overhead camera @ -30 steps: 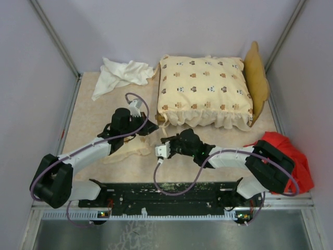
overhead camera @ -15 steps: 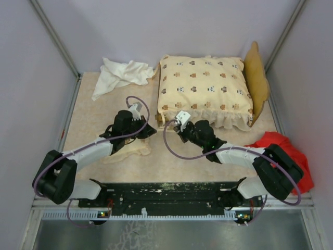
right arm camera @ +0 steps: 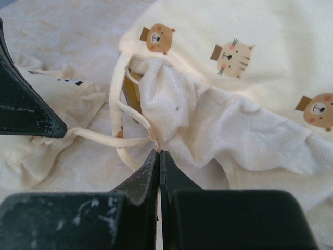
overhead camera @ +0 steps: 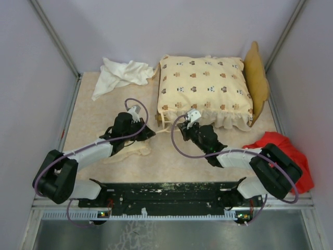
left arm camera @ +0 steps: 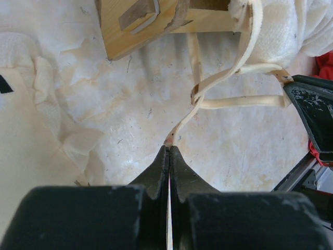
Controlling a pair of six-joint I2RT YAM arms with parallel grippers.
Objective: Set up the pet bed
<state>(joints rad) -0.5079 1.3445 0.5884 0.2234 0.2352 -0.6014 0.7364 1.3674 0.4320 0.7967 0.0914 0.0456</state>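
Both clamped shut, left gripper (left arm camera: pixel 169 149) and right gripper (right arm camera: pixel 157 152) each pinch a tie (left arm camera: pixel 183 121) at the near-left corner of the cushion (overhead camera: pixel 205 88) on its frame (left arm camera: pixel 125 36); seemingly mid-knot, next needs ends crossed, drawn snug.

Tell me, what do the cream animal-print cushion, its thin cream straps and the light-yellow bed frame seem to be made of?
Cream animal-print cushion: soft matte cloth, probably cotton, with a fleecy, towel-like frill. Thin cream straps: flat fabric tape, limp and looped. Light-yellow bed frame: apparently wood, smooth and matte, with square-cut edges.
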